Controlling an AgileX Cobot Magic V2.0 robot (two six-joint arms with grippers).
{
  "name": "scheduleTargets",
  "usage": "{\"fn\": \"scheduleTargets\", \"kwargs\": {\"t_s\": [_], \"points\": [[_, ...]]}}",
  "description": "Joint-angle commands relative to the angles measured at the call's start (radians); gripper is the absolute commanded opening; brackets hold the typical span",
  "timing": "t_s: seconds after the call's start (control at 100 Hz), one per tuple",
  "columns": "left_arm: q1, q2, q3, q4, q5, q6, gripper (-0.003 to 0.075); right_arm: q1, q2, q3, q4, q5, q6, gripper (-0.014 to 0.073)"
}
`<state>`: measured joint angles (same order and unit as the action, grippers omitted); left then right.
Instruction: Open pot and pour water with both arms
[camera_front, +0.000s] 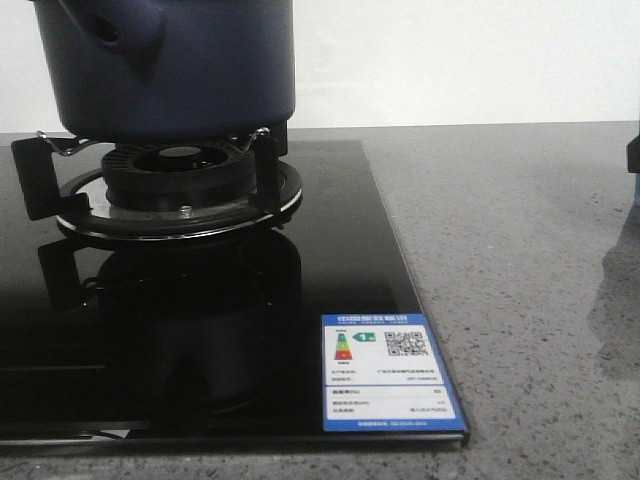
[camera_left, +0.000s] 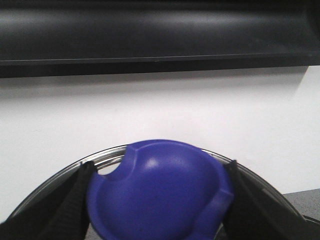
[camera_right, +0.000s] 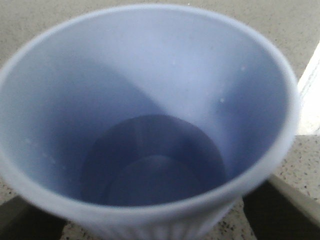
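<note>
The pot (camera_front: 170, 65) sits on the burner (camera_front: 180, 185) at eleven o'clock of the bench (camera_front: 520, 260). Left jaws pinch the lid knob (camera_left: 160, 192) for lifting; right jaws flank a pale cup (camera_right: 145, 120), apparently gripping it for pouring.

Pot (camera_front: 170, 65) on burner (camera_front: 180, 180), label (camera_front: 390, 372) front-right on stove (camera_front: 200, 330).

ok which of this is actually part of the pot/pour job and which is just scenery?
Job:
pot on the burner
blue lid knob between the left hand fingers
pale blue cup at the right hand

Scenery:
energy label sticker
black glass hob
speckled grey counter
</note>
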<state>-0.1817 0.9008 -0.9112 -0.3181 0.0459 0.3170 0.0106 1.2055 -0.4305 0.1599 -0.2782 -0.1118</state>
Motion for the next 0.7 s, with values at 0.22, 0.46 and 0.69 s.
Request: {"fn": "scheduleTargets", "kwargs": {"t_s": [0.22, 0.46, 0.69], "points": [[0.001, -0.021, -0.037, 0.000, -0.109, 0.003, 0.0342, -0.008, -0.011, -0.033, -0.001, -0.085, -0.011, 0.0422], [0.001, -0.021, -0.037, 0.000, -0.109, 0.003, 0.0342, -0.008, -0.023, -0.033, -0.001, -0.073, -0.011, 0.0379], [0.001, -0.021, -0.037, 0.000, -0.109, 0.003, 0.0342, 0.041, -0.097, -0.058, -0.067, -0.034, -0.011, 0.0379]]}}
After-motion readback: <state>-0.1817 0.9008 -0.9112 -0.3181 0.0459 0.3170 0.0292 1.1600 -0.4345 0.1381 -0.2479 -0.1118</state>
